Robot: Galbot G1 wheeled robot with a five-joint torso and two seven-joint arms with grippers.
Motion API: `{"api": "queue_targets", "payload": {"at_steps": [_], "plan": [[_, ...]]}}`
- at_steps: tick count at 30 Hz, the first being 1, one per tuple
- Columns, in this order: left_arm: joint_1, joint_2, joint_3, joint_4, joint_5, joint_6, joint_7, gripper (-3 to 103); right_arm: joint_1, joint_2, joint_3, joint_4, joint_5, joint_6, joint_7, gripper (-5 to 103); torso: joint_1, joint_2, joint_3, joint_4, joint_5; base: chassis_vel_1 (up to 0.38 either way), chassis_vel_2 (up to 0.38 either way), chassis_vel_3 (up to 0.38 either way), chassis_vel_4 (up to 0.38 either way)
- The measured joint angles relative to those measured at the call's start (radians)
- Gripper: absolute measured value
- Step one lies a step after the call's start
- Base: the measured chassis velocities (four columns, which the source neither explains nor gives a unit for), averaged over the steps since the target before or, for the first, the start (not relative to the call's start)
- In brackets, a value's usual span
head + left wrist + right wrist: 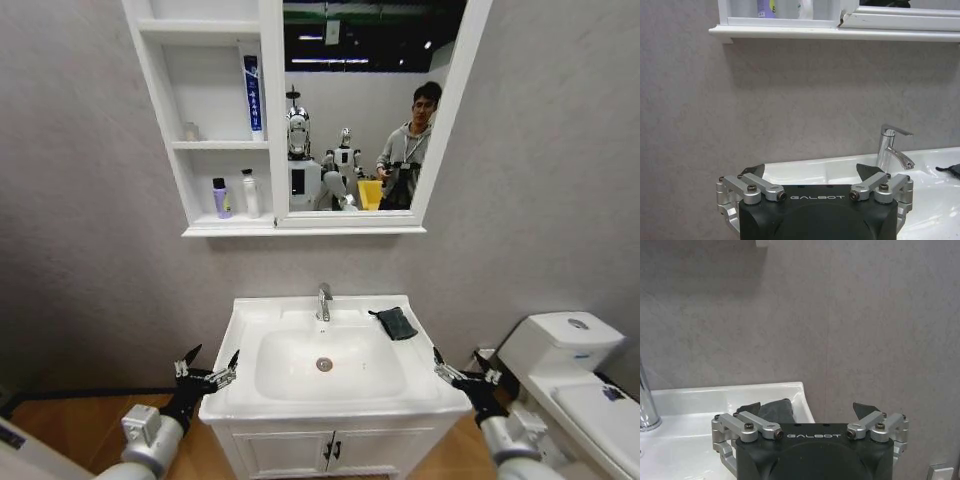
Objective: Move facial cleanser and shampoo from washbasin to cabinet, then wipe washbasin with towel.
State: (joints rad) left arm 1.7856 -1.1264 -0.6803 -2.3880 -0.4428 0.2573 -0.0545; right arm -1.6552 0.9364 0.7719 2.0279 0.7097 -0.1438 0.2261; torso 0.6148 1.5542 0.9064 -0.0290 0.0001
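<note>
At the front corners of the washbasin [250, 330], the left gripper [208, 368] and right gripper [462, 372] hang well above its rim, one at each side, both with fingers spread and empty. Two bottles [236, 196] already stand in the lowest niche of the cabinet [165, 110] above the washbasin, so I judge the wiping step comes next. The next move calls for the right gripper, the nearer one, to reach in for the towel [397, 322], a dark, loosely folded cloth lying on the washbasin's back right ledge, right of the tap [324, 300].
</note>
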Motion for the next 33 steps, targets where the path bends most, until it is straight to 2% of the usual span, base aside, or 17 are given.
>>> {"api": "queue_targets", "payload": {"at_steps": [1,4,6,10,16,18,19,20,21,24,33], "plan": [[0.0,0.0,0.0,0.0,0.0,0.0,0.0,100,0.08,-0.048,-0.009,-0.075,0.058,-0.039,-0.026,100,0.0,0.0,0.0,0.0,0.0002,0.065,-0.03,-0.038,0.057],[0.0,0.0,0.0,0.0,0.0,0.0,0.0,100,0.13,-0.073,-0.024,-0.119,0.099,-0.059,-0.038,100,0.0,0.0,0.0,0.0003,0.0002,0.022,-0.01,-0.013,0.019],[0.0,0.0,0.0,0.0,0.0,0.0,0.0,100,0.258,-0.127,-0.075,-0.228,0.171,-0.1,-0.1,100,0.001,0.0,0.0,0.0001,0.0001,0.0,0.0,0.0,0.0],[0.0,0.0,0.0,0.0,0.0,0.0,0.0,100,0.369,-0.149,-0.142,-0.324,0.187,-0.128,-0.166,100,0.001,0.0,0.0,-0.0002,-0.0001,0.0,0.0,0.0,0.0],[0.0,0.0,0.0,0.0,0.0,0.0,0.0,100,0.526,-0.148,-0.264,-0.461,0.153,-0.131,-0.184,100,0.001,0.0,0.0,-0.0001,-0.0001,0.0,0.0,0.0,0.0],[0.0,0.0,0.0,0.0,0.0,0.0,0.0,100,0.623,-0.137,-0.359,-0.548,0.131,-0.126,-0.2,100,0.001,0.0,0.0,-0.0001,-0.0002,0.0,0.0,0.0,0.0],[0.0,0.0,0.0,0.0,0.0,0.0,0.0,100,0.623,-0.137,-0.359,-0.548,0.131,-0.126,-0.2,100,0.001,0.0,0.0,-0.0001,-0.0002,0.0,0.0,0.0,0.0],[0.0,0.0,0.0,0.0,0.0,0.0,0.0,100,0.677,-0.124,-0.422,-0.592,0.115,-0.118,-0.202,100,0.001,0.0,0.0,-0.0001,-0.0001,0.0,0.0,0.0,0.0],[0.0,0.0,0.0,0.0,0.0,0.0,0.0,100,0.677,-0.124,-0.422,-0.592,0.115,-0.118,-0.202,100,0.001,0.0,0.0,-0.0001,-0.0001,0.0,0.0,0.0,0.0],[0.0,0.0,0.0,0.0,0.0,0.0,0.0,100,0.758,-0.089,-0.524,-0.656,0.083,-0.112,-0.196,100,0.001,0.0,0.0,0.0001,0.0,0.0,0.0,0.0,0.0],[0.0,0.0,0.0,0.0,0.0,0.0,0.0,100,0.856,-0.046,-0.618,-0.779,0.006,-0.059,-0.18,100,0.001,0.0,0.0,-0.0003,-0.0002,0.0,0.0,0.0,0.0]]}}
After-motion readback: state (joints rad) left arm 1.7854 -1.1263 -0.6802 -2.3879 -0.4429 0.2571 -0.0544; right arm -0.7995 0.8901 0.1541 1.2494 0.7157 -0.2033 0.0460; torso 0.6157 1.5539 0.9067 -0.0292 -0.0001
